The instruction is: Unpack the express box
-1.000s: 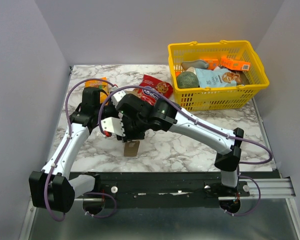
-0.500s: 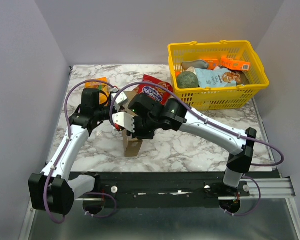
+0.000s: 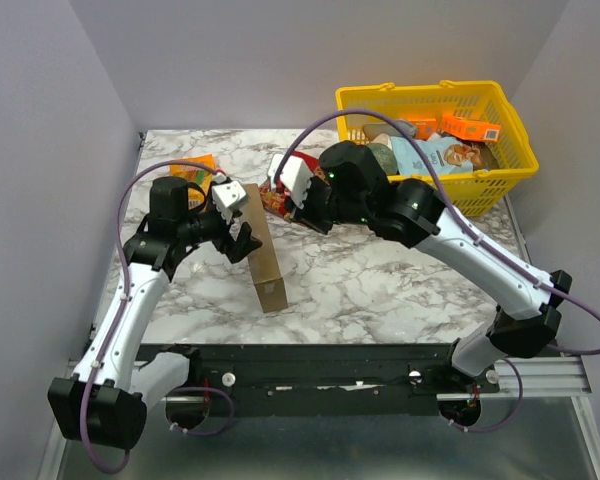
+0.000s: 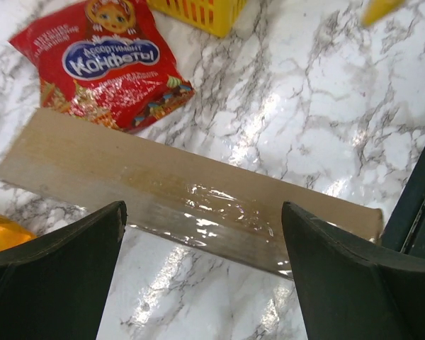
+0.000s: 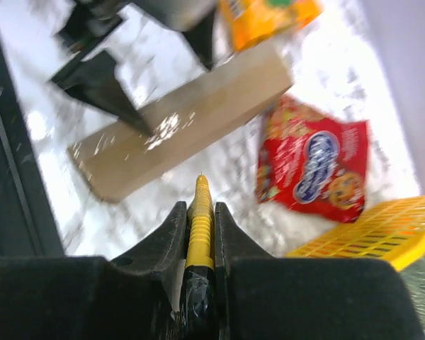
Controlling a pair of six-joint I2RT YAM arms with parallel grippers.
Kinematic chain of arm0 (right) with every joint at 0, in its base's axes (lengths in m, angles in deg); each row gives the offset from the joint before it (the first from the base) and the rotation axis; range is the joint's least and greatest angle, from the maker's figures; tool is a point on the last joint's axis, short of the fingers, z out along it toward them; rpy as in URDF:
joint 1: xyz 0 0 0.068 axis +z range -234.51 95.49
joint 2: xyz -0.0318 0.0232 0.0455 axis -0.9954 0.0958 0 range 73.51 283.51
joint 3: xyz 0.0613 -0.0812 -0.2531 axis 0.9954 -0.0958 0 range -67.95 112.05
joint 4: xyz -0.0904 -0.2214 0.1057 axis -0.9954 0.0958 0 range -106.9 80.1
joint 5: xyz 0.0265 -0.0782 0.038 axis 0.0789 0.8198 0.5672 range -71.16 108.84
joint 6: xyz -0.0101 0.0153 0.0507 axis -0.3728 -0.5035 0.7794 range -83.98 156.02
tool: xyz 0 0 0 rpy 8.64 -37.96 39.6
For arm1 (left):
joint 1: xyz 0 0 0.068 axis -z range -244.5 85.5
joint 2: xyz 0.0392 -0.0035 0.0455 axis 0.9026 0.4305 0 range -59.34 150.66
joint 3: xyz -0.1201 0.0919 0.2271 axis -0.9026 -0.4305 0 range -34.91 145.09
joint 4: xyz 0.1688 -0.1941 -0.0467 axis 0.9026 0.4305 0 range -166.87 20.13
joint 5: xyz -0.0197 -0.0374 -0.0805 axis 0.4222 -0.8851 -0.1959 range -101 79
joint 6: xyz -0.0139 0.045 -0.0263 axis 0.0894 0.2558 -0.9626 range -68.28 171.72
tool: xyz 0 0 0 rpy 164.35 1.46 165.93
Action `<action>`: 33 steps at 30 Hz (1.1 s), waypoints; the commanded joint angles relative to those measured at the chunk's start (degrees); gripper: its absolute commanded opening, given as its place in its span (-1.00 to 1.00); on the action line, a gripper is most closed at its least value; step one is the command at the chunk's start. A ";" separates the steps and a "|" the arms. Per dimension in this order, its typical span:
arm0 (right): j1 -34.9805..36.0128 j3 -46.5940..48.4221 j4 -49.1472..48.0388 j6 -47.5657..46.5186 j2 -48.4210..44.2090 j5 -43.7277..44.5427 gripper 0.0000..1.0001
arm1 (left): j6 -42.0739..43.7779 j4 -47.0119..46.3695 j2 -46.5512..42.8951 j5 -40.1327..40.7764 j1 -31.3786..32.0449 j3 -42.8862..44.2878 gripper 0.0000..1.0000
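Marbled white tabletop (image 3: 380,290), grey walls. Flat brown cardboard express box (image 3: 263,262) on edge near front-left, clear-taped seam seemingly uncut: unpacking judged barely begun. Left tool (image 4: 202,212) spread wide above it, contact unclear. Right tool (image 5: 200,207) pressed together on thin yellow blade-like strip (image 5: 200,227), apart from the box.

Marble table (image 3: 380,280) carries express box (image 3: 263,255), snack bag (image 4: 110,60), basket (image 3: 430,195).

Bright light glares off the marble table (image 4: 326,106); right wrist view blurred.
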 commanded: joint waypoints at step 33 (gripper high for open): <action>8.05 -23.71 -10.94 -4.15 -1.25 -2.29 -0.99 | -14.27 2.63 33.39 -3.09 -11.41 9.76 0.95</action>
